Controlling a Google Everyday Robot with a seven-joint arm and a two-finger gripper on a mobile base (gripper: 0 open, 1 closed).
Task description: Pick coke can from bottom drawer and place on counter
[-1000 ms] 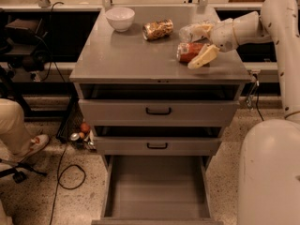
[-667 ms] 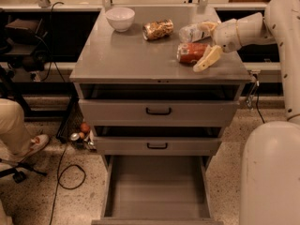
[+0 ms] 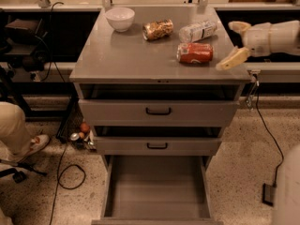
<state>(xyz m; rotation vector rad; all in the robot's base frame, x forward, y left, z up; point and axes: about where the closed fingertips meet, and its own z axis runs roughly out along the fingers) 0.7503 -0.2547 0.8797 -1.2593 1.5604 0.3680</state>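
Observation:
The coke can (image 3: pixel 195 53), red-orange with silver ends, lies on its side on the counter (image 3: pixel 122 55) near the right front. My gripper (image 3: pixel 235 42) is to the right of the can, past the counter's right edge, open and empty, with one cream finger (image 3: pixel 232 59) low and the other higher up. The can is apart from it. The bottom drawer (image 3: pixel 157 189) is pulled out below and its grey floor is bare.
A white bowl (image 3: pixel 120 18), a tan-gold crinkled can (image 3: pixel 157 29) and a clear plastic bottle (image 3: pixel 198 31) sit at the back of the counter. Two upper drawers with black handles (image 3: pixel 158 111) are slightly open. A person's leg (image 3: pixel 14 130) and cables are at the left on the floor.
My gripper has pulled back from the coke can to the right. The can now lies clear of my gripper on the counter.

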